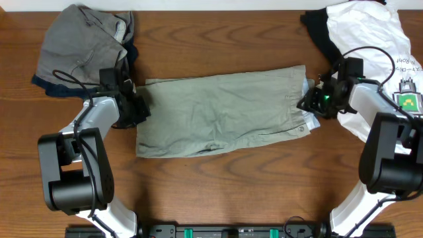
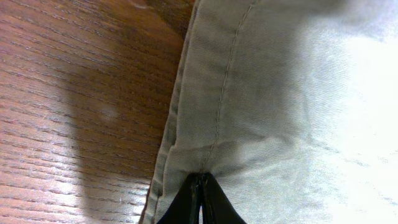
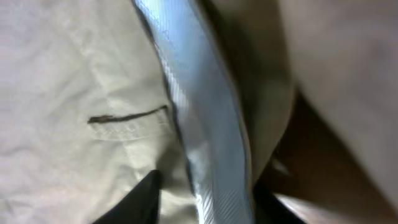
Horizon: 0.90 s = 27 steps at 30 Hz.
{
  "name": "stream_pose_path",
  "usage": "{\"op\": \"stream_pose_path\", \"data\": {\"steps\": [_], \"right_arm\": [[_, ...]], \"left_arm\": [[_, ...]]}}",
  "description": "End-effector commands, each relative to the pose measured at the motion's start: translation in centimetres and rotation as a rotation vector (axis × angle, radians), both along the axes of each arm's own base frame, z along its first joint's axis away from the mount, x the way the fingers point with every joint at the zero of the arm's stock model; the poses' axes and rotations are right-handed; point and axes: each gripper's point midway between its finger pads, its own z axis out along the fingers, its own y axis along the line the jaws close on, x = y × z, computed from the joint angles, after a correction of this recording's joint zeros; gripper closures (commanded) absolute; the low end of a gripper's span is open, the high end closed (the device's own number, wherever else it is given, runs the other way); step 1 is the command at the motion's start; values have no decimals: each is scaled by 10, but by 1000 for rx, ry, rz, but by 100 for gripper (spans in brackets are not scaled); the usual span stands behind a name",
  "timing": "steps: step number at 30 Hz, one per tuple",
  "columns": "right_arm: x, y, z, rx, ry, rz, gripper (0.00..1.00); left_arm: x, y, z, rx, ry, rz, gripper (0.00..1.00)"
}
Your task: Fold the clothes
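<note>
Only writing in view is small dark print on the white tee (image 1: 363, 30) at top R, too small to read, w/ a green print (image 1: 410, 101) just below it. A black garment (image 1: 320, 33) lies against the tee's L side. The shorts (image 1: 225, 112) lie flat mid-table (image 1: 218, 39) as a long khaki rectangle, waistband (image 3: 199, 124) end to the robot's R. A grey garment (image 1: 76, 43) sits bunched at top L over a dark one (image 1: 49, 84), well apart from the tee. L arm rises from its base at lower L and bends inward, wrist low at the shorts' L edge. L gripper (image 1: 135, 109) is closed, its 2 tips pinched together on the stitched hem, cloth puckering at the tips in the L wrist view. R arm rises from lower R, forearm angled inward to the waistband end, a green light on at the wrist. R gripper (image 1: 307, 102) has its fingers (image 3: 142, 196) apart on either side of the pale, shiny waistband edge, beside a slit (image 3: 127, 116) in the cloth. Can't tell if they press it.
</note>
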Motion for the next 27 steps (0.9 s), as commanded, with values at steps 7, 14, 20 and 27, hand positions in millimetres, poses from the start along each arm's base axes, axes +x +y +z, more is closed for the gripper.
{"op": "stream_pose_path", "data": {"steps": [7,14,20,27], "right_arm": [[-14,7,-22,203,77,-57,99],[-6,-23,9,330,-11,-101,99],[-5,-29,50,302,-73,-41,99],[2,-12,107,278,-166,33,99]], "left_arm": [[-12,4,-24,24,67,-11,94],[-11,4,-24,23,67,-11,94],[-11,-2,-22,-14,64,-8,94],[-6,-18,-19,-71,39,-37,94]]}}
